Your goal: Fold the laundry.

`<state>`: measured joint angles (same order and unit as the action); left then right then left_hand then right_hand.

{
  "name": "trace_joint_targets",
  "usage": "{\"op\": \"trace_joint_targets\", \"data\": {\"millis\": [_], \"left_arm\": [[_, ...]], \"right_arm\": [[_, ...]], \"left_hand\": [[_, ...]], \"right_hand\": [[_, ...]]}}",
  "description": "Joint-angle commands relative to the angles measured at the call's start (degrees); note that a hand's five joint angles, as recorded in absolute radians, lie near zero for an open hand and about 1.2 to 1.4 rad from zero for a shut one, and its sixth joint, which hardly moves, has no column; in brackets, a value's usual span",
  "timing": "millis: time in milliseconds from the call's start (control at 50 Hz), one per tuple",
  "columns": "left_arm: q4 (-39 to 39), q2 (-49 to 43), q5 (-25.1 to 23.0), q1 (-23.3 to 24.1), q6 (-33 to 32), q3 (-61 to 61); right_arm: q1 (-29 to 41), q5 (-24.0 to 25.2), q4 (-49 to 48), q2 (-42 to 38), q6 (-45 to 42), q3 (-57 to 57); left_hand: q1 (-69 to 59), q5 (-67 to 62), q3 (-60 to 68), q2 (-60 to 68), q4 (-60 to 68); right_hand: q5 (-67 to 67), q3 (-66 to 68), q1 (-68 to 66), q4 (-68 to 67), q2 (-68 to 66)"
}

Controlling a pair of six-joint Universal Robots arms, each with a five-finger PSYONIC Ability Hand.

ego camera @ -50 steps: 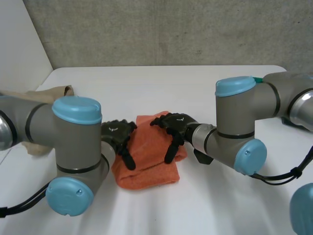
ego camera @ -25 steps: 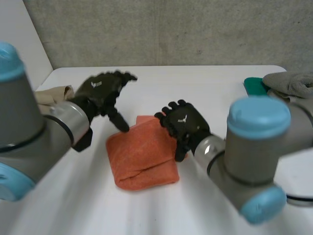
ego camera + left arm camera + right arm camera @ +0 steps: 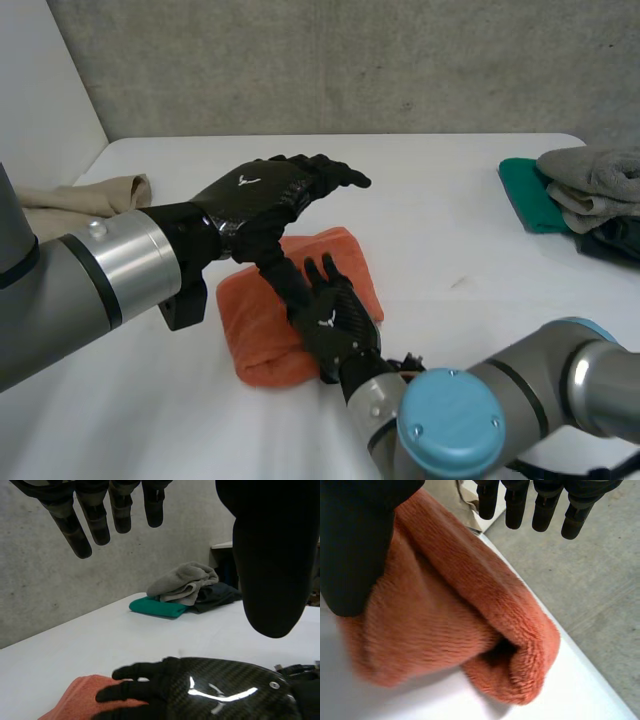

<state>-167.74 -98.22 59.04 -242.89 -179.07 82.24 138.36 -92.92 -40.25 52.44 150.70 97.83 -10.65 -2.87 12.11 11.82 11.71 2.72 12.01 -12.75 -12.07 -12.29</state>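
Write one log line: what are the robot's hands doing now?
left hand: open, above orange towel | right hand: open, flat on towel | towel: folded on table

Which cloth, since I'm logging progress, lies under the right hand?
The orange towel; beige cloth, green cloth and grey cloth lie well away, untouched.

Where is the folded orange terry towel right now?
Head view: the orange towel lies near the middle of the white table, under the right hand, with the left hand above its far edge.

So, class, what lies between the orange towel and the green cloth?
Only bare table between the towel and the cloth, seen in the head view.
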Motion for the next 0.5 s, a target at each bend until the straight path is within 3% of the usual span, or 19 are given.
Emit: {"op": "trace_joint_targets", "data": {"millis": [20, 380, 440, 500], "left_arm": [[-1.97, 0.22, 1.07, -0.3, 0.21, 1.08], [-2.68, 0.49, 1.07, -1.88, 1.27, 1.87], [-2.94, 0.75, 1.07, -2.23, 1.35, 2.23], [-3.38, 0.93, 0.9, -2.67, 1.44, 2.66]], "right_arm": [[-1.78, -0.16, 0.96, -4.7, -0.76, -6.23], [-3.1, 0.28, 2.55, -9.98, -0.4, -16.96], [-3.45, 0.37, 2.37, -11.04, -0.23, -19.16], [-3.98, 0.37, 2.11, -11.83, -0.14, -21.18]], "left_hand": [[0.65, 2.87, -2.11, -1.82, -1.71], [0.65, 2.87, -2.11, -1.82, -1.71], [0.65, 2.87, -2.11, -1.82, -1.71], [0.65, 2.87, -2.11, -1.82, -1.71]], "right_hand": [[4.01, 4.71, -3.97, -4.65, -4.44], [13.42, 14.13, -13.39, -14.07, -13.86], [20.64, 21.35, -20.6, -21.29, -21.07], [47.49, 48.19, -47.45, -48.13, -47.92]]}}
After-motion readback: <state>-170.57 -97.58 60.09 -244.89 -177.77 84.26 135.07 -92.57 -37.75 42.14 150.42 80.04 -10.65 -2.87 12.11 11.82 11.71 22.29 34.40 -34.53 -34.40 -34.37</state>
